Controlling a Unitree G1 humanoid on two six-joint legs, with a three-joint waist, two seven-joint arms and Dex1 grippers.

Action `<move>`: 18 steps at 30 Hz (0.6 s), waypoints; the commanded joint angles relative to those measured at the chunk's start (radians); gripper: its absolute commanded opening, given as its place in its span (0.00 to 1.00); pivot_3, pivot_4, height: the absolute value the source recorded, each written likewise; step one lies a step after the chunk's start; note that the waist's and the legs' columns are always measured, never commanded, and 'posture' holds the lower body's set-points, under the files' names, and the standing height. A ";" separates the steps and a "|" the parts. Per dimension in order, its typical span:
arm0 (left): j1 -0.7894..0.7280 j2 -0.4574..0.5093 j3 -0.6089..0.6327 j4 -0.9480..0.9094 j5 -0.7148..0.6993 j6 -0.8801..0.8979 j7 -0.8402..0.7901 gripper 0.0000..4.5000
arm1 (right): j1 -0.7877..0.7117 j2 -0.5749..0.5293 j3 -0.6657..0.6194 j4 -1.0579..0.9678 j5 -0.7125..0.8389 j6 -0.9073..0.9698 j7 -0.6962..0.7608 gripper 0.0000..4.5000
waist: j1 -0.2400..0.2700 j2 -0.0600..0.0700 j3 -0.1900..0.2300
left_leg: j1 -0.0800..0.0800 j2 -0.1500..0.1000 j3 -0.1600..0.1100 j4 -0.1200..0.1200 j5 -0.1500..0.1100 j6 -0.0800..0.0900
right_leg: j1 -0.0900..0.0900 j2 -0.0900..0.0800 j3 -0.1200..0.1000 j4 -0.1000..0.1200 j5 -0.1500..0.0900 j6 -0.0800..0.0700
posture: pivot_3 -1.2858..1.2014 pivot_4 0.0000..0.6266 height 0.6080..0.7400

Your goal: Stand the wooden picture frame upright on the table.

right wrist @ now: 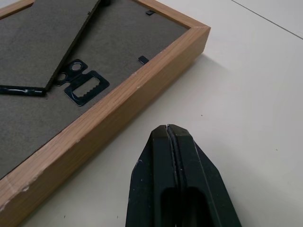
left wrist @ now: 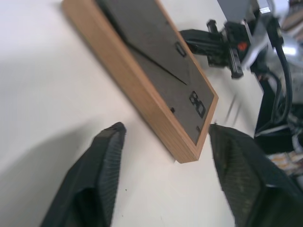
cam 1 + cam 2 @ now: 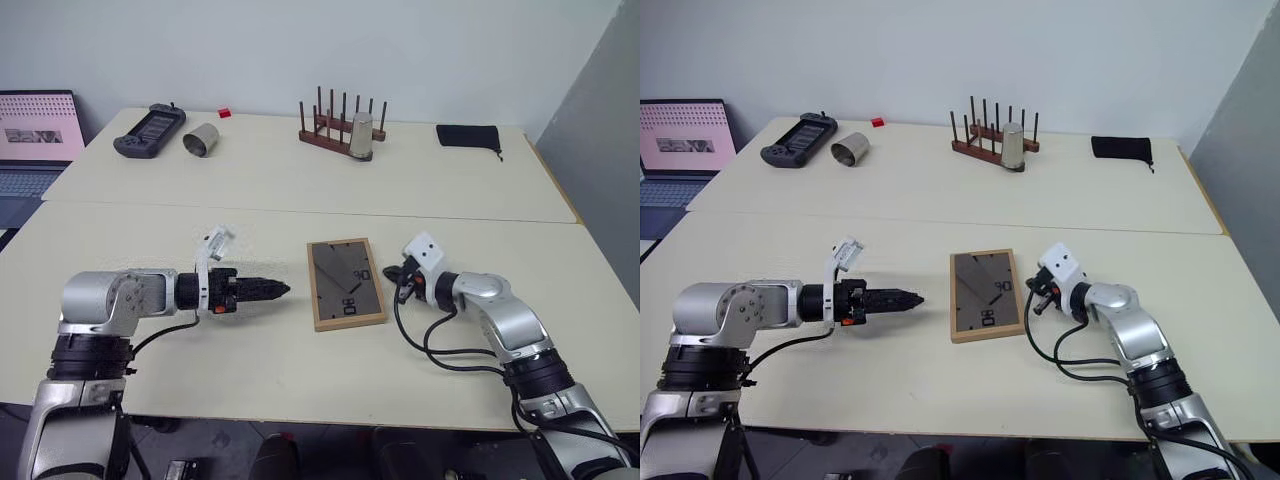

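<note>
While wooden picture frame point(image 3: 346, 283) lies back-up on table point(image 3: 250, 370), no writing legible; left pincer point(image 2: 165, 142) wide, right pincer point(image 1: 169, 137) closed.

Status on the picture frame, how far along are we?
Done: nothing yet. The wooden picture frame lies flat on the table, dark back up, stand folded.
In hand: nothing is gripped. The left hand is open, pointing at the frame's near corner; the right hand is shut, beside its edge, apart from it.
Left: lift the frame, open the stand, set it upright.

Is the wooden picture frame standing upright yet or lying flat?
Lying flat. The wooden picture frame rests face down on the table, its dark back with stand and hanger facing up.
</note>
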 commanded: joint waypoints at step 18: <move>-0.044 -0.212 0.000 0.080 -0.045 0.147 0.142 0.99 | -0.006 0.137 0.033 -0.111 -0.006 0.065 -0.055 0.00 | 0.006 0.001 -0.001 | 0.000 0.000 0.000 0.000 0.000 -0.001 | 0.001 -0.001 -0.001 0.002 0.000 0.000 | 0.52 0.24 1.00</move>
